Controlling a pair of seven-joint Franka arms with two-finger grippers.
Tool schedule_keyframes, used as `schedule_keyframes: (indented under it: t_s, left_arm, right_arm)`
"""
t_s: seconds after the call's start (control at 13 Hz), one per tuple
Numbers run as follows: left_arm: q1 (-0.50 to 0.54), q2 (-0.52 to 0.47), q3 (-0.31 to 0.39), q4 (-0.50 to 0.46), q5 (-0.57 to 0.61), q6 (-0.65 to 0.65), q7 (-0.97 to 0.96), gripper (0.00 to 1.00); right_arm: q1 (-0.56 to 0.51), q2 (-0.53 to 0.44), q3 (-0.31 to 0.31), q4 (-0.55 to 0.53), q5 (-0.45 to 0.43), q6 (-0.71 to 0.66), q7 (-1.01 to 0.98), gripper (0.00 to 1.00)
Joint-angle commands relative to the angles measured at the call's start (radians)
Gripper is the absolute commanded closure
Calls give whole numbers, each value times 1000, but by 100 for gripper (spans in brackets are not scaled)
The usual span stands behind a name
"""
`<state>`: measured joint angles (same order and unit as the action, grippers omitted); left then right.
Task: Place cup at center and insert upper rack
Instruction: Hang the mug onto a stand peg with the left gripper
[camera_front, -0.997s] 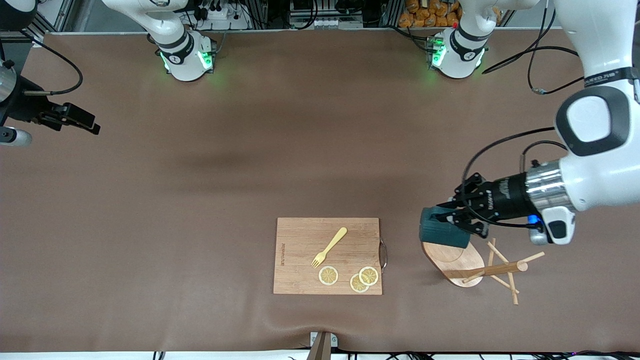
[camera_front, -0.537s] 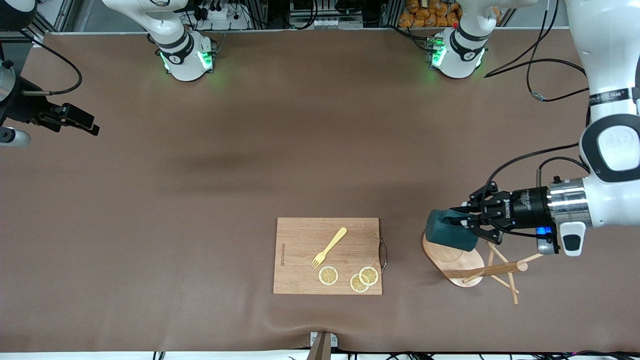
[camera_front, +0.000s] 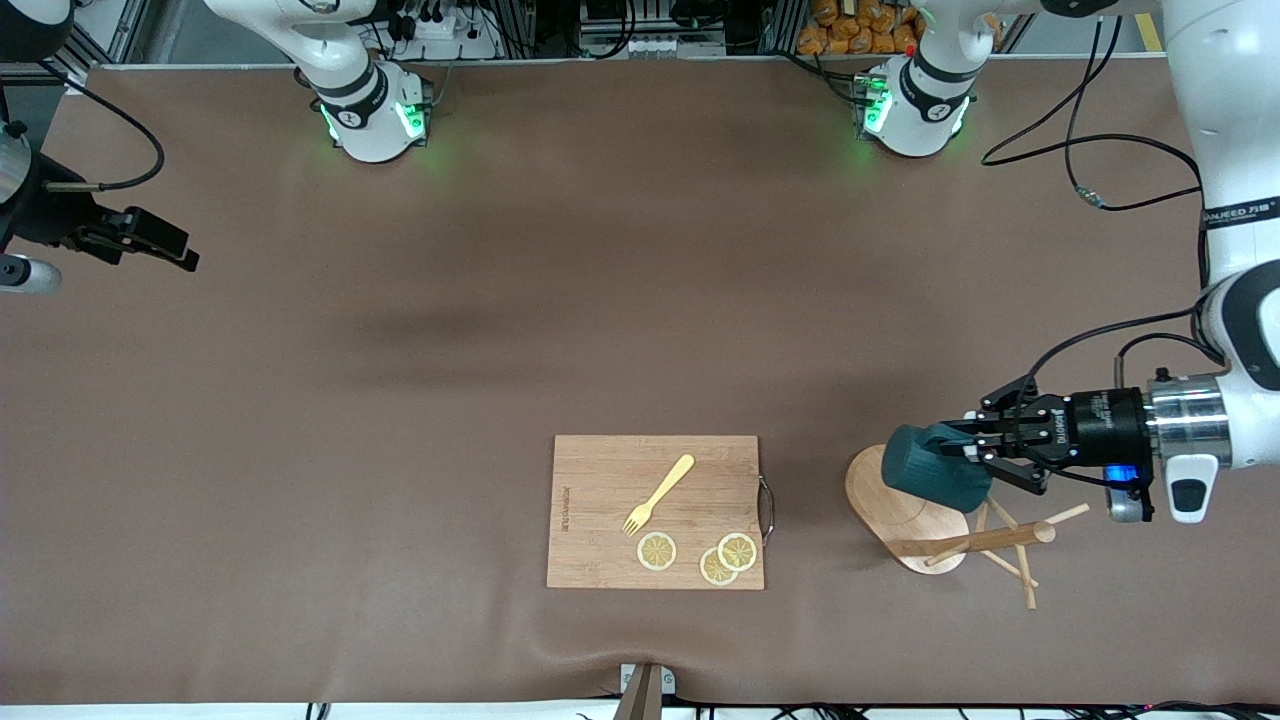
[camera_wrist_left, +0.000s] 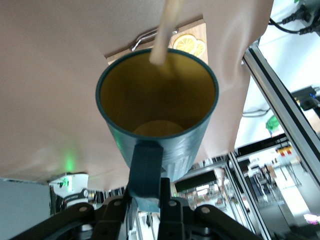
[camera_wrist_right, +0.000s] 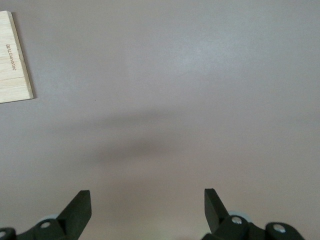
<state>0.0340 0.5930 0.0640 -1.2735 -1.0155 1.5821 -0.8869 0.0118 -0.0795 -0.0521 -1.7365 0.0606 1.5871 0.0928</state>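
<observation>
My left gripper (camera_front: 968, 447) is shut on the loop handle of the dark teal cup (camera_front: 928, 469) and holds it on its side above the upper rack's oval base (camera_front: 893, 512). The rack's post (camera_front: 990, 541) and thin crossing pegs (camera_front: 1010, 560) show beside the cup, toward the left arm's end of the table. In the left wrist view the cup's tan-yellow inside (camera_wrist_left: 157, 95) faces the camera, and a peg (camera_wrist_left: 166, 27) crosses in front of its mouth. My right gripper (camera_front: 180, 252) is open and waits over the right arm's end of the table; the right wrist view (camera_wrist_right: 147, 200) shows it empty.
A rectangular wooden cutting board (camera_front: 600, 470) with a metal handle lies near the table's front middle. It carries a yellow fork (camera_front: 658, 494) and three lemon slices (camera_front: 657, 551). Its corner shows in the right wrist view (camera_wrist_right: 12, 60).
My left gripper has carried the cup toward the left arm's end of the table, from the base's rim to over the base. The right arm has not moved.
</observation>
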Motion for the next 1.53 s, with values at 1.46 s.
schedule_keyframes:
  t_s: [1.46]
  left_arm:
    - [106, 140, -10, 6, -316, -77, 198, 100]
  right_arm:
    - [-26, 7, 1, 5, 21, 4, -48, 0]
